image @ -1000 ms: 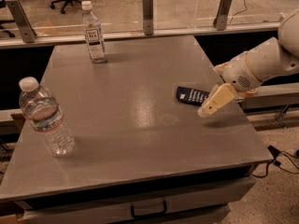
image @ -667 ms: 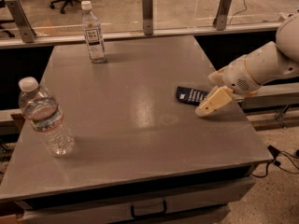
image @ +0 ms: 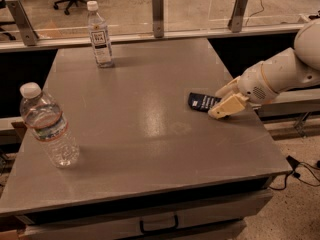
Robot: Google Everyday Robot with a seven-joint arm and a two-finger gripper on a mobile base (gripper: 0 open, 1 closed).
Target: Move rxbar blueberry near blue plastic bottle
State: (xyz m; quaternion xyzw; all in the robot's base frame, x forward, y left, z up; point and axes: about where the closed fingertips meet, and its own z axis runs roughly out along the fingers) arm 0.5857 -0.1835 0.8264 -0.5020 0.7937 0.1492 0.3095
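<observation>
The rxbar blueberry [image: 201, 102] is a flat dark navy wrapper lying on the grey table [image: 145, 114] near its right edge. My gripper [image: 223, 99] reaches in from the right at the bar's right end. It is open, with one finger [image: 226, 107] on the near side of the bar and the other on the far side. That end of the bar is hidden behind the fingers. The blue plastic bottle [image: 99, 35], slim with a white cap and a dark label, stands upright at the table's far left.
A wider clear bottle with a red-and-white label [image: 48, 127] stands at the near left of the table. A glass barrier with metal posts [image: 158, 8] runs along the far edge. A drawer handle [image: 159, 225] sits below the front edge.
The gripper has shifted slightly left, closing in on the bar's right end. The bar and both bottles have not moved.
</observation>
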